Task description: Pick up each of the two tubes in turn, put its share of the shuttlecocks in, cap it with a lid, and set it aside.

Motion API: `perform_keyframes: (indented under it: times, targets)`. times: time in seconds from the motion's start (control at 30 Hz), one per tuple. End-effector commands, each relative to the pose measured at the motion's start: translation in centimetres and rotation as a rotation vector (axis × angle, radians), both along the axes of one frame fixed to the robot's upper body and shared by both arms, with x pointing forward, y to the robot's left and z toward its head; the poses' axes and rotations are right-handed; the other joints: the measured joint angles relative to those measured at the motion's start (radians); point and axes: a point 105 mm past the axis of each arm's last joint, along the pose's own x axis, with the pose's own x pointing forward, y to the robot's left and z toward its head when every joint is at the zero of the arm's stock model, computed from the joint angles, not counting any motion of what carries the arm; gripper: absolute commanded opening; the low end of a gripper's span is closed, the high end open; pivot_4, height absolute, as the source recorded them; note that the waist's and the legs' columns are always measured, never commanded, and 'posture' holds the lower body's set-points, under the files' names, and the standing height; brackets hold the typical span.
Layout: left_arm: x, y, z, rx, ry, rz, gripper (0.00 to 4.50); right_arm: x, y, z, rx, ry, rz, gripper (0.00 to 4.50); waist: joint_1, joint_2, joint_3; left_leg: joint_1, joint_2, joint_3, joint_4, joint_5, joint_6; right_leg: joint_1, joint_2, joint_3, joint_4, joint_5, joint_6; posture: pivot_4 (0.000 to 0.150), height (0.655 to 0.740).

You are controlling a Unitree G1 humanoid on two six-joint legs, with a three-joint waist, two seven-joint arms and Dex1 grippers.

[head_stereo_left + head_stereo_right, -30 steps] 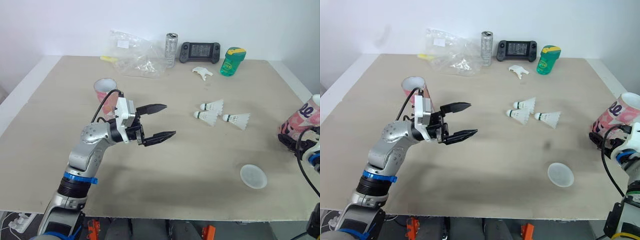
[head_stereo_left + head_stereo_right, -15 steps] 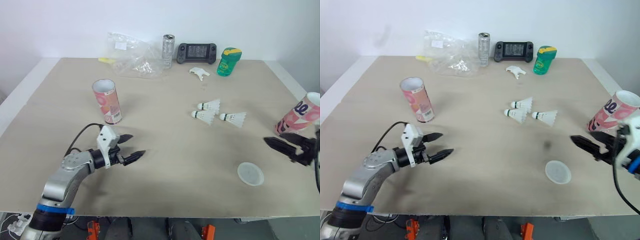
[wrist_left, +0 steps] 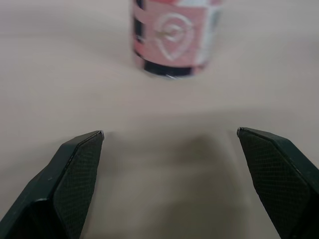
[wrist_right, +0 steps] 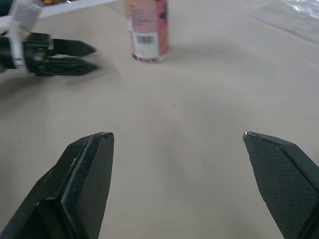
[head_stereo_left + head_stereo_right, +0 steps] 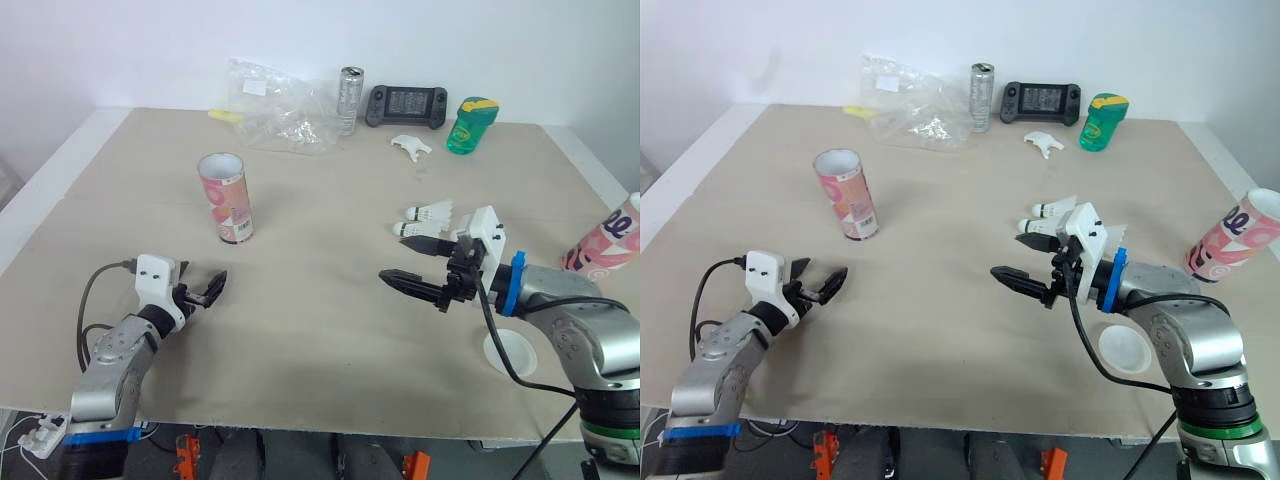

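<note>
Your left jaws hover low over the near left part of the table [image 5: 320, 330], spread apart and holding nothing. Ahead of them, well apart, the first pink tube [image 5: 226, 197] stands upright with its mouth open; in the left wrist view it sits between the two jaw tips. Along the far edge you have a crumpled plastic bag [image 5: 270, 100], a silver can [image 5: 348, 100], a black game controller [image 5: 403, 104], a small white piece [image 5: 408, 146] and a green bottle [image 5: 468, 124].

Right of centre, your right jaws hang above the table, spread wide and empty, pointing toward the left side. Just behind them lie two white shuttlecocks [image 5: 1055, 207] [image 5: 1038, 226] on their sides, close together; you cannot tell whether more are hidden behind the wrist. The round white lid [image 5: 1122, 347] lies flat near the front edge, just beside your right forearm. At the far right the second pink tube [image 5: 1238, 238] stands upright, mouth open.
</note>
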Motion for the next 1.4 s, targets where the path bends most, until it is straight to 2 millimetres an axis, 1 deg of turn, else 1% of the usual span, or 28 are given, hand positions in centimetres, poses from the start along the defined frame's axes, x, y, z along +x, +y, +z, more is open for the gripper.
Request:
perform_keyframes:
  times: [0.03, 0.13, 0.2, 0.27, 0.4, 0.53, 0.67, 0.8, 0.9, 0.97, 1.03, 1.13, 1.4]
  targets:
    - [1.2, -0.4, 1.6, 0.026, -0.061, -0.048, 4.5, -0.5, 1.3, 0.4, -0.001, -0.049, 0.043, 4.46, 0.0, 0.0, 0.0, 0.0, 0.0, 0.0, 0.0, 0.0, 0.0, 0.0, 0.0, 0.0, 0.0, 0.0, 0.0, 0.15, 0.7236]
    - [2.6, -0.4, 1.6, 0.039, -0.06, -0.071, 4.5, -0.8, 1.8, 0.4, -0.002, -0.061, 0.048, 4.46, 0.0, 0.0, 0.0, 0.0, 0.0, 0.0, 0.0, 0.0, 0.0, 0.0, 0.0, 0.0, 0.0, 0.0, 0.0, 0.15, 0.7236]
    - [3.4, -0.7, 1.3, 0.043, -0.053, -0.091, 4.5, -0.8, 1.8, 0.3, -0.004, -0.066, 0.042, 4.46, -0.001, 0.0, 0.0, 0.0, 0.0, -0.001, 0.0, 0.0, 0.0, 0.0, 0.001, -0.001, 0.0, 0.0, 0.0, 0.15, 0.7236]
    - [4.7, -0.9, 1.3, 0.055, -0.049, -0.106, 4.5, -0.9, 1.8, 0.2, -0.011, -0.071, 0.035, 4.46, -0.001, 0.0, 0.0, 0.0, 0.0, -0.001, 0.0, 0.0, 0.0, 0.0, 0.0, -0.001, 0.0, 0.0, 0.0, 0.15, 0.7236]
    - [6.8, -1.1, 1.6, 0.046, -0.046, -0.107, 4.5, -0.8, 1.7, 0.1, -0.018, -0.078, 0.022, 4.46, 0.001, -0.001, 0.0, 0.0, 0.0, -0.002, 0.0, 0.0, 0.0, 0.001, 0.0, -0.002, 0.0, 0.0, 0.0, 0.15, 0.7236]
    - [8.6, -2.3, 1.8, 0.042, -0.042, -0.154, 4.5, -0.8, 1.6, 0.1, -0.027, -0.082, 0.011, 4.46, 0.0, -0.001, 0.0, -0.001, 0.0, -0.002, 0.0, 0.0, 0.0, 0.0, 0.0, -0.002, 0.0, 0.001, 0.001, 0.15, 0.7236]
    - [9.7, -3.3, 2.1, 0.036, -0.046, -0.179, 4.5, -0.9, 1.4, 0.0, -0.038, -0.083, 0.003, 4.46, 0.001, -0.001, 0.0, -0.001, -0.001, -0.003, 0.0, 0.0, 0.0, 0.001, 0.0, -0.002, 0.0, 0.001, 0.001, 0.15, 0.7236]
    - [10.8, -3.7, 2.4, 0.038, -0.037, -0.177, 4.5, -1.0, 1.3, 0.3, -0.044, -0.098, -0.004, 4.46, 0.001, -0.001, 0.0, -0.002, -0.001, -0.003, 0.0, 0.0, 0.0, 0.0, 0.0, -0.002, 0.0, 0.001, 0.001, 0.15, 0.7236]
    - [11.2, -3.8, 2.6, 0.036, -0.038, -0.175, 4.5, -1.0, 1.2, 0.6, -0.038, -0.113, -0.011, 4.46, 0.001, -0.001, 0.0, -0.002, -0.002, -0.005, 0.0, 0.0, 0.0, 0.001, 0.0, -0.003, 0.0, 0.001, 0.001, 0.15, 0.7236]
    - [11.3, -4.1, 2.6, 0.042, -0.037, -0.183, 4.5, -0.9, 1.0, 1.5, -0.011, -0.147, -0.028, 4.46, 0.001, -0.001, 0.0, -0.002, -0.002, -0.005, 0.0, 0.0, 0.0, 0.001, 0.0, -0.003, 0.0, 0.001, 0.001, 0.15, 0.7236]
    - [11.3, -4.4, 2.6, 0.039, -0.034, -0.196, 4.5, -1.1, 1.0, 2.8, 0.047, -0.183, -0.033, 4.46, 0.001, -0.001, 0.0, -0.002, -0.002, -0.005, 0.0, 0.0, 0.0, 0.001, 0.0, -0.003, 0.0, 0.001, 0.001, 0.15, 0.7236]
    - [11.3, -4.9, 2.5, 0.036, -0.036, -0.213, 4.5, -1.5, 1.2, 4.2, 0.118, -0.201, -0.024, 4.46, 0.001, -0.001, 0.0, -0.003, -0.002, -0.005, 0.0, 0.0, 0.0, 0.001, 0.0, -0.003, 0.0, 0.001, 0.001, 0.15, 0.7236]
    - [11.2, -5.8, 2.2, 0.04, -0.028, -0.251, 4.5, -1.4, 1.1, 3.9, 0.094, -0.186, -0.035, 4.46, 0.001, -0.001, 0.0, -0.002, -0.002, -0.006, 0.0, 0.001, 0.0, 0.001, 0.0, -0.004, 0.0, 0.001, 0.0, 0.15, 0.7236]
